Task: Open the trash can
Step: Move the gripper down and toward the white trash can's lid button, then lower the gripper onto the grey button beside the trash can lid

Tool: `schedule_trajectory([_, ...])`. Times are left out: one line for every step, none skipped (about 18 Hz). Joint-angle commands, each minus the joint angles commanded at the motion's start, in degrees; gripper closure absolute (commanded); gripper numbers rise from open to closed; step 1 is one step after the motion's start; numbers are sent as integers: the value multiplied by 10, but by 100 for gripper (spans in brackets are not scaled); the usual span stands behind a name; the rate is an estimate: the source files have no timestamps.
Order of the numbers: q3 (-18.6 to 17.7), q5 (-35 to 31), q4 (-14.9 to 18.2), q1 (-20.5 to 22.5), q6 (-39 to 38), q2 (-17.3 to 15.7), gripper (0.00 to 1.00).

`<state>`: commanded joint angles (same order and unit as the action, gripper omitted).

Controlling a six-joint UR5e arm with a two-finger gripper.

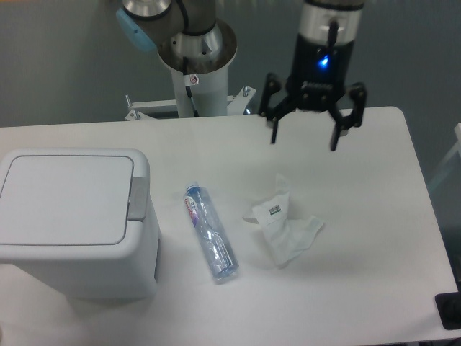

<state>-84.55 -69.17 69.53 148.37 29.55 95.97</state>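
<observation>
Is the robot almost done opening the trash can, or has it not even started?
Nothing looks done yet: the trash can has its lid flat and closed. In hand: the gripper is open and empty, up above the table, near the crumpled wrapper and far from the bin. Left to do: reach the grey push tab and get the lid up. A plastic bottle lies between.
</observation>
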Motion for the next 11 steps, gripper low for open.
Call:
schedule_trajectory([-1, 1, -11, -9, -26, 4, 0])
schedule_trajectory([-1, 2, -18, -15, -54, 6, 0])
schedule_trajectory([-3, 2, -23, -22, -76, 11, 0])
schedule_trajectory([-3, 2, -26, -33, -95, 14, 0])
schedule_trajectory([-2, 2, -31, -40, -112, 17, 0])
schedule_trajectory([-2, 2, -38, -49, -128, 17, 0])
schedule_trajectory([-3, 2, -45, -59, -141, 18, 0])
schedule_trajectory([-3, 2, -51, -69, -152, 20, 0])
schedule_trajectory([-3, 2, -57, -76, -162, 22, 0])
schedule_trajectory([-2, 2, -65, -82, -173, 26, 0])
schedule_trajectory([-2, 1, -73, -91, -187, 29, 0])
